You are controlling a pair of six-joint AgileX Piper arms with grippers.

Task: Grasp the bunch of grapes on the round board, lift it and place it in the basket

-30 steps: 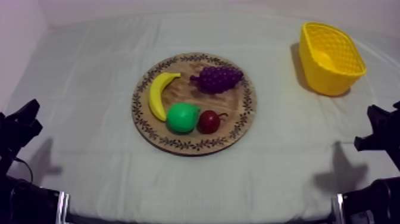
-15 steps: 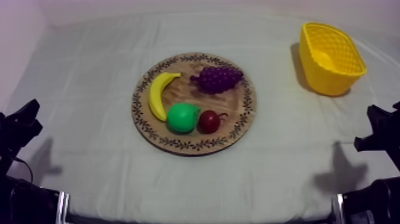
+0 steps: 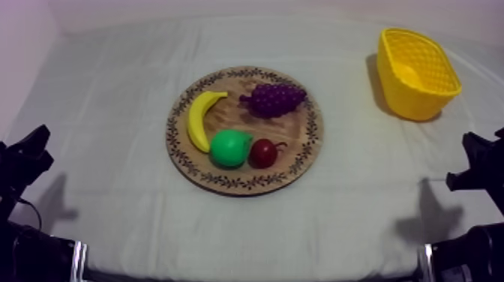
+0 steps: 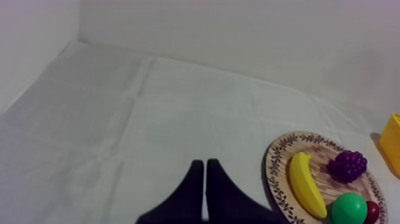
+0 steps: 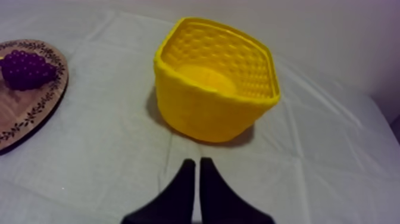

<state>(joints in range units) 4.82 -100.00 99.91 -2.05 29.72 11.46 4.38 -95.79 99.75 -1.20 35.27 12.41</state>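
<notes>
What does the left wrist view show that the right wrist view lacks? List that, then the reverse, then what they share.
Left wrist view: the banana, the round green fruit, the small red fruit and the left gripper, shut. Right wrist view: the right gripper, shut, before the yellow basket, whose empty inside is in sight. Shared: the wooden board, the bunch of grapes on it, some of the basket, and the grey-white cloth.

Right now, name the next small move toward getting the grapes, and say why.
Probably reach the right gripper toward the bunch of grapes: it rests shut on nothing by the yellow basket, and the grapes lie untouched on the basket side of the wooden board, so that arm looks best placed.
</notes>
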